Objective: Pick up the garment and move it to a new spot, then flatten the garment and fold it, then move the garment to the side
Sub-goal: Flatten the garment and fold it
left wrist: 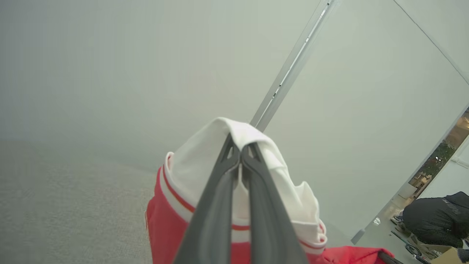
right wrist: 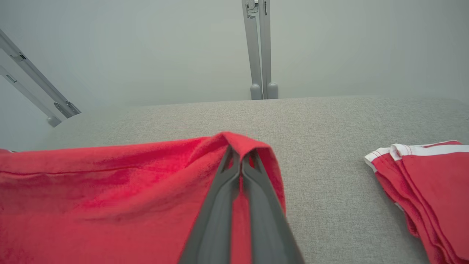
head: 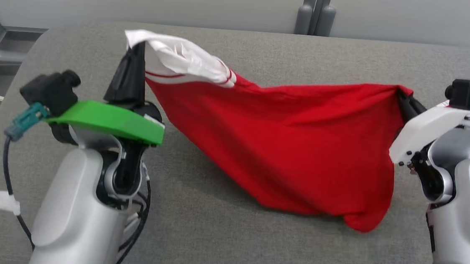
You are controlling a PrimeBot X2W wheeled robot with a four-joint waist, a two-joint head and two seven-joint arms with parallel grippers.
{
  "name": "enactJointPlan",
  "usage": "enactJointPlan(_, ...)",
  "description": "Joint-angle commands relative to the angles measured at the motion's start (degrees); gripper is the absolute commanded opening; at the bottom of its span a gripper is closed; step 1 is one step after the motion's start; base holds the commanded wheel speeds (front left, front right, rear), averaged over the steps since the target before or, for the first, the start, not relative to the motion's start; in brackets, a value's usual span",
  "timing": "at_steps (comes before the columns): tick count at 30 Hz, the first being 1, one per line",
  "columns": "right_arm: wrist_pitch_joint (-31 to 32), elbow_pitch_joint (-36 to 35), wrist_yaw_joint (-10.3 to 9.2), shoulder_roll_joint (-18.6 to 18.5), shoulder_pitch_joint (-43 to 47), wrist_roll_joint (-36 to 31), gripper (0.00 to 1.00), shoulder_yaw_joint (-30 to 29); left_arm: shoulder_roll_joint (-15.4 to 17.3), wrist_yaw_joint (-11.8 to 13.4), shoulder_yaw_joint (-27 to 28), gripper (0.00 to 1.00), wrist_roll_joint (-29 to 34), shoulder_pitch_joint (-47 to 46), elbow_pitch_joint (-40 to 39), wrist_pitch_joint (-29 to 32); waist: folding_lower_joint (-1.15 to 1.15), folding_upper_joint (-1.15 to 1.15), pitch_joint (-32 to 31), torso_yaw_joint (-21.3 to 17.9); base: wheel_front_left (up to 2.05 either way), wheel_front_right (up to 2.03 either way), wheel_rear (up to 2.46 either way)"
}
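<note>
**Garment lifted between both arms; flattening and folding yet to come**

The garment (head: pixel 284 144) is hanging across the middle of the head view, stretched between the two arms above the table (head: pixel 209 247). The left gripper (head: pixel 138 49), at upper left, is pinching the white end, closed tight on the cloth. The right gripper (head: pixel 403 97), at the right, is clamping a red corner the same way. The lower edge is sagging to a rounded point right of centre and seems to be brushing the surface, though contact is hard to confirm.

As I judge it, the pick-up is done and the carry to a new spot is under way. Laying flat, folding and setting aside are all left to do.

The cloth is looking soft and thin, draping in loose diagonal folds, red with a white band edged by narrow red stripes. The table is wearing a coarse grey woven cover with rounded corners. A second garment (right wrist: pixel 421 176), red with white trim, is lying folded at the right edge of the right wrist view.
</note>
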Motion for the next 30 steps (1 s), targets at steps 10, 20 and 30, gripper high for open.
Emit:
enactJointPlan(10, 2.3, 5.2, -0.06, -0.5, -16.2, 6.5, 0.00, 5.0, 0.7, 1.5, 6.0, 0.00, -1.9, -20.2, 8.2, -2.7, 0.00, 0.00, 8.0, -2.7, 0.00, 0.00, 0.00)
enactJointPlan(20, -7.6, 16.5, -0.04, 0.5, -37.5, 0.7, 0.00, 7.7, 0.9, 1.3, 9.0, 0.00, -3.5, -39.3, 16.3, -5.6, 0.00, 0.00, 18.1, -5.1, 0.00, 0.00, 0.00)
enactJointPlan(30, -22.1, 27.2, -0.04, 2.8, -58.8, -9.3, 0.00, 3.2, 2.4, -1.1, 8.7, 0.00, -2.7, -58.9, 22.1, -6.0, 0.00, 0.00, 28.1, -8.3, 0.00, 0.00, 0.00)
